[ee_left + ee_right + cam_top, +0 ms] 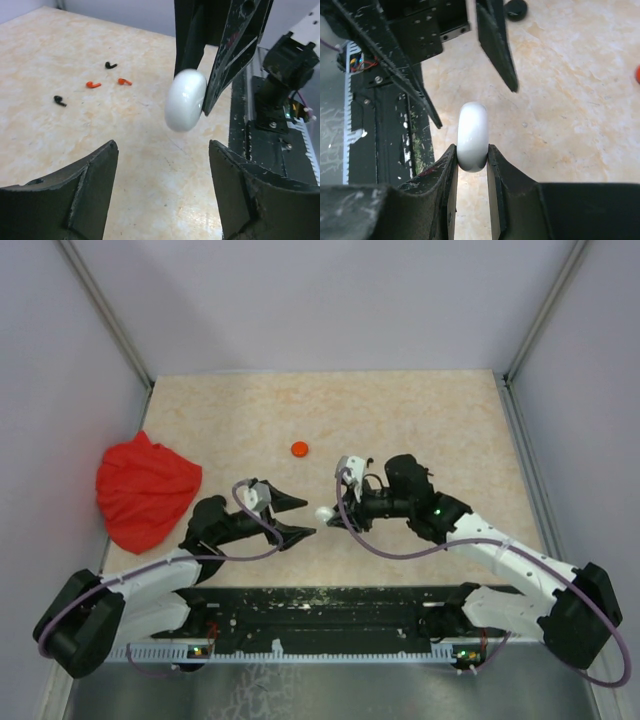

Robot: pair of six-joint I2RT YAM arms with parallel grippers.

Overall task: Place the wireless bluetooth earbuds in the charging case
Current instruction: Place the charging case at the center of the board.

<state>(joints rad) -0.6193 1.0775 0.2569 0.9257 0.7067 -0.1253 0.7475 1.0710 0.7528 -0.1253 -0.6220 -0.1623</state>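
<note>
We're early: right gripper (471, 152) pinches the white charging case (472, 127), seemingly unopened; left gripper (162, 145) spread wide, empty; earbuds (93, 84) lie loose on the table (45, 45), none inserted yet

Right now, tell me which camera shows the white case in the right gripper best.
The left wrist view: the white case is large and its rounded face shows. The right wrist view shows it edge-on, pinched in the right gripper. The top external view shows only a small white blob.
</note>
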